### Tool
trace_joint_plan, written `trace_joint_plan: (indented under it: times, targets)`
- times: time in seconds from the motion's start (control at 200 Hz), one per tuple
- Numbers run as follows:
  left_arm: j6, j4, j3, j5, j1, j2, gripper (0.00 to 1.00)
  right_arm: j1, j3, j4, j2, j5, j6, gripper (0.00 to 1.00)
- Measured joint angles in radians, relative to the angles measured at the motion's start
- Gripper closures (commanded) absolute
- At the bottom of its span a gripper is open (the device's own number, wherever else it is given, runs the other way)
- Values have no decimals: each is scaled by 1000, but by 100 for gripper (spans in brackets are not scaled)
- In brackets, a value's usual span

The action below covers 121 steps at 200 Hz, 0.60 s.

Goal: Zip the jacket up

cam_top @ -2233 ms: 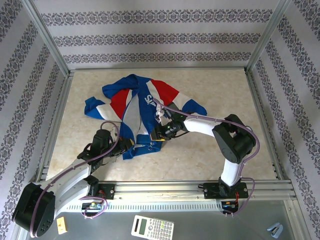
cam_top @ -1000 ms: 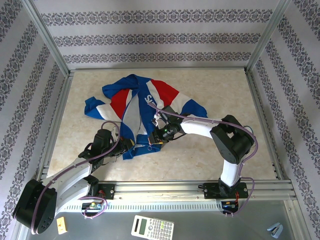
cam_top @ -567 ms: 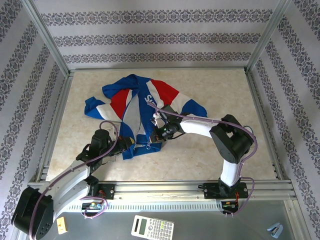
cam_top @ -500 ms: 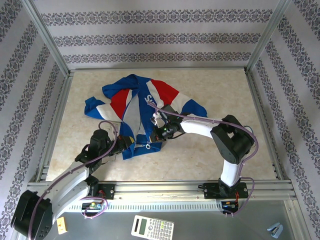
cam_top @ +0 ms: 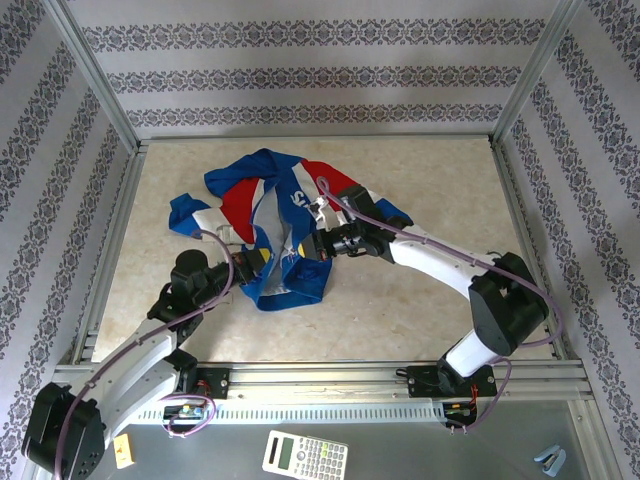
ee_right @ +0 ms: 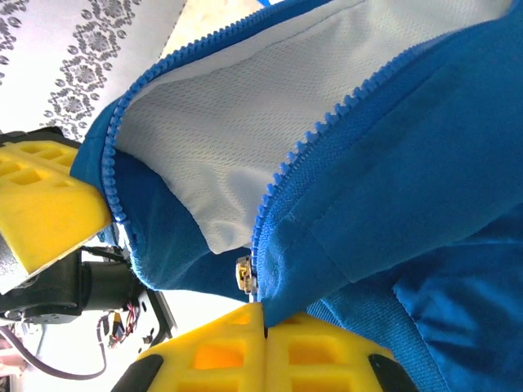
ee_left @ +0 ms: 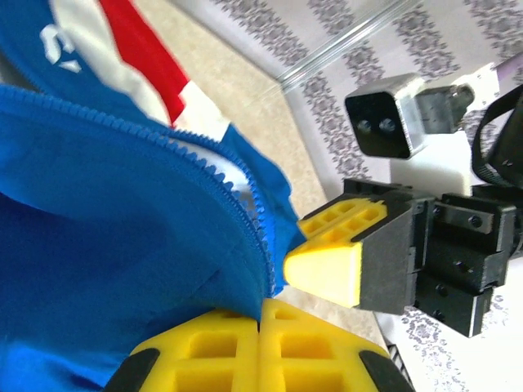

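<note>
The left gripper (ee_left: 260,318) is clamped, its gridded yellow pads pinching the toothed zipper edge of the jacket (cam_top: 295,285). The right gripper (ee_right: 263,317) is clenched on the opposite hem beside the metal slider (ee_right: 243,273). White mesh lining (ee_right: 245,139) is exposed between them. The crumpled remainder is spread behind on the marbled table (cam_top: 430,170).

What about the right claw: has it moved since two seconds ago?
Yes. The right claw, shut on the jacket, has moved away from the near rail, toward the back wall.
</note>
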Motion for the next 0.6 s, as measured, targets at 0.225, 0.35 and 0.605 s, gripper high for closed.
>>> trace_joint_plan:
  times: [0.225, 0.35, 0.605]
  targets:
    - [6, 208, 0, 27, -2, 85, 100, -10, -54, 108, -24, -44, -2, 100]
    - [18, 252, 17, 37, -16, 119, 100, -25, -108, 220, -25, -81, 43, 100]
    - [60, 285, 73, 45, -62, 159, 100, -52, -133, 314, -34, -106, 76, 100]
